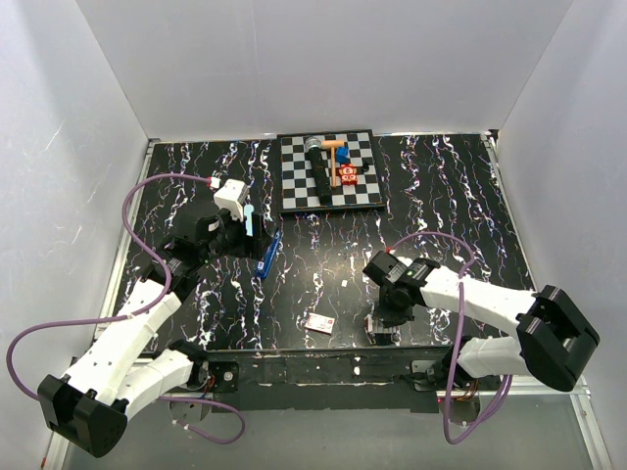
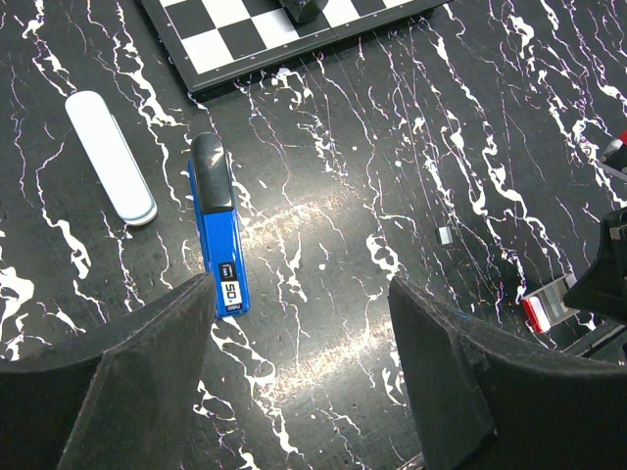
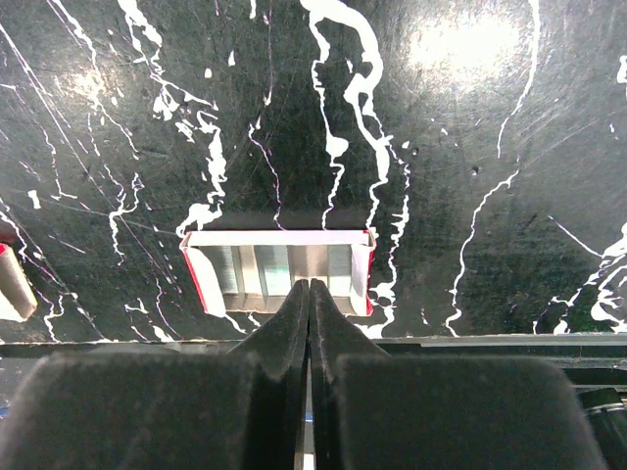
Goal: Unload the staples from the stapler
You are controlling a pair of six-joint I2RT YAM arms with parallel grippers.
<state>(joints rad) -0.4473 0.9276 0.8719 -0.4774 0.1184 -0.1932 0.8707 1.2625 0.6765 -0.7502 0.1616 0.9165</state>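
The dark-blue stapler lies flat on the black marbled table, left of centre. In the left wrist view it lies lengthwise, its labelled end beside my left finger. My left gripper hovers over it, open and empty. My right gripper is near the front edge. Its jaws are shut, with the tips over an open red-and-white staple box that holds rows of staples. I cannot tell whether anything is pinched between them.
A pale-blue oblong piece lies left of the stapler. A chessboard at the back carries a hammer and small toys. A second red-and-white box lies near the front edge. A small metal bit lies mid-table.
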